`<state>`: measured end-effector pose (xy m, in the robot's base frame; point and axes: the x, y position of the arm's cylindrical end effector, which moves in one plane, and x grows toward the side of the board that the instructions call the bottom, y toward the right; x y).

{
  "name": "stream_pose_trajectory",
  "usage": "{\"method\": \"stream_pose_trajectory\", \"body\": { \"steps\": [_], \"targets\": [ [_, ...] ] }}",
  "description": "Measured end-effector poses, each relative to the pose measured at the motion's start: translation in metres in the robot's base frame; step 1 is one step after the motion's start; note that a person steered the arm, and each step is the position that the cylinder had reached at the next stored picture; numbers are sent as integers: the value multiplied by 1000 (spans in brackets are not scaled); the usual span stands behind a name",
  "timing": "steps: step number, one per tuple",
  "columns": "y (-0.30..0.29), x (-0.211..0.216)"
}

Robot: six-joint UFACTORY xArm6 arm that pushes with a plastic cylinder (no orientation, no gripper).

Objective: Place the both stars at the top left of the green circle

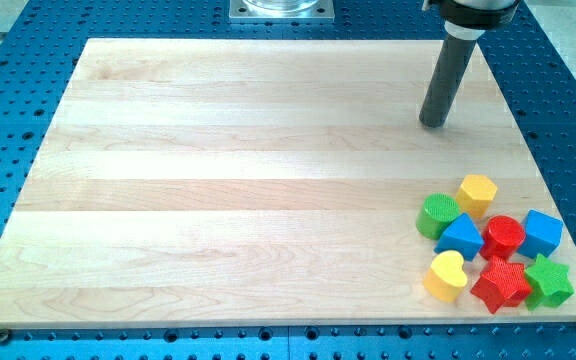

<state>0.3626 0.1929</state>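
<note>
On the wooden board (218, 180), my tip (433, 124), no hand, stands well beyond the clustered green star (549, 281) and the red star (501, 284).

Setting: robotics lab bench | blue perforated mounting table (28, 40) under a pale wooden board (218, 180) | metal arm base plate (282, 9) at the view's top | dark rod ending in my tip (433, 124) | small coloured test blocks (493, 245)

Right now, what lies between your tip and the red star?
In the camera view, between my tip and the red star stand the yellow hexagon and the red circle; above them the board is bare.
</note>
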Motion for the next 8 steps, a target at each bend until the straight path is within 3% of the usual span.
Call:
{"method": "stream_pose_trajectory", "body": {
  "steps": [1, 4, 5, 6, 8],
  "targets": [
    [3, 0],
    [152, -21],
    [153, -14],
    [153, -1],
    [153, 87]
  ]
}}
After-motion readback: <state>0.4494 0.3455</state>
